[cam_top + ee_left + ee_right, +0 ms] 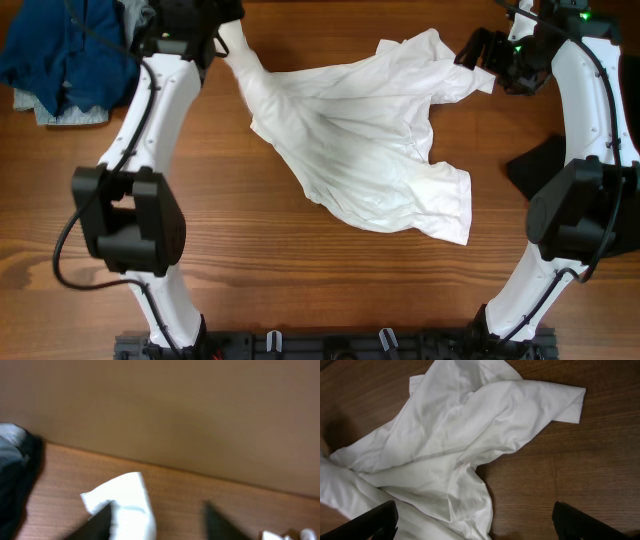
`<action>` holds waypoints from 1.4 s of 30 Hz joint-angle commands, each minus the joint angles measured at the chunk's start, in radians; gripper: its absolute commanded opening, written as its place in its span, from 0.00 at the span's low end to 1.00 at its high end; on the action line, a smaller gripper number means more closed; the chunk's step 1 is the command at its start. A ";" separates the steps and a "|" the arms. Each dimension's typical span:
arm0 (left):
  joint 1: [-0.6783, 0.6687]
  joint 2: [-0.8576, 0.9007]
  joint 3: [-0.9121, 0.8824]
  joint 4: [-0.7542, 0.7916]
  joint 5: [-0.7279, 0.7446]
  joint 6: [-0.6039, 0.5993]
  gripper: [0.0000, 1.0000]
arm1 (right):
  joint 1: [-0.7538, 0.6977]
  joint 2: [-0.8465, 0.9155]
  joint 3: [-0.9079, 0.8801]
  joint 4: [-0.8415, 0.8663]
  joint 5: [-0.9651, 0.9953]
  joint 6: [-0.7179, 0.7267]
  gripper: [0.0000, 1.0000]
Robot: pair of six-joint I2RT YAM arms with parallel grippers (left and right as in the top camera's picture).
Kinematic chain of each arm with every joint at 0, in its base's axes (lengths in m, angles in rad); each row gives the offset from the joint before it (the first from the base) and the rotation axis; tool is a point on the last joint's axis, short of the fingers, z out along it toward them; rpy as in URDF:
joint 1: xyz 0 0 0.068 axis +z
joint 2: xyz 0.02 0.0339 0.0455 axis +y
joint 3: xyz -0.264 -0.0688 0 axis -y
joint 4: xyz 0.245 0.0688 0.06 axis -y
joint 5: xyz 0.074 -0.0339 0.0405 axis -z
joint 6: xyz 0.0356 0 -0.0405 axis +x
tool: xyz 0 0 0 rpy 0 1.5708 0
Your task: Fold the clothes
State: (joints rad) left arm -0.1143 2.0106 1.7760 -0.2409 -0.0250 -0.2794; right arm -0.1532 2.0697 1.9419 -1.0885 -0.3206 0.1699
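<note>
Noted the wooden tabletop as the work surface, bare along the near side. Found the white shirt across the middle and far half, crumpled and not yet flat, with one end drawn into a rope toward the far left and a sleeve reaching toward the far right. Logged a blue garment heaped at the far-left corner and a black garment at the right edge, partly hidden by the right arm, both apart from the shirt. Placed the left gripper at the roped end of the shirt: jaws partly apart, bare wood showing between them, a white corner lying against one finger. Saw no clamp on the cloth, though the wrist view is blurred. Placed the right gripper high above the sleeve end: jaws spread fully wide, holding nothing. Judged the step in hand as spreading the shirt flat ahead of any fold, with no fold made so far. Next move, by judgement: take one far corner in each gripper, then draw the two apart and down onto the wood to remove the twist. Watch for bunching at the roped end and for a slack, slipping grip on thin cloth.
</note>
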 commanded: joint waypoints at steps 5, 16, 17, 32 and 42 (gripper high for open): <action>-0.034 0.055 0.010 -0.262 0.010 0.066 1.00 | 0.016 0.003 0.013 -0.005 0.006 -0.010 0.99; -0.035 0.037 -0.097 -0.843 0.066 0.068 0.89 | 0.016 0.003 0.013 0.010 0.010 -0.012 1.00; -0.035 0.037 -0.127 -0.829 0.066 0.067 0.86 | 0.016 0.003 0.013 0.010 0.010 -0.012 1.00; -0.039 0.039 -0.352 -0.457 0.173 0.064 0.56 | 0.016 0.003 0.013 -0.007 0.010 -0.010 0.99; -0.039 0.055 -0.352 -0.296 0.174 0.063 0.56 | 0.016 0.003 0.013 -0.013 0.010 -0.011 0.99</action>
State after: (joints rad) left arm -0.1490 2.0686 1.4258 -0.5598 0.1329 -0.2192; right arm -0.1444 2.0697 1.9419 -1.0973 -0.3202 0.1699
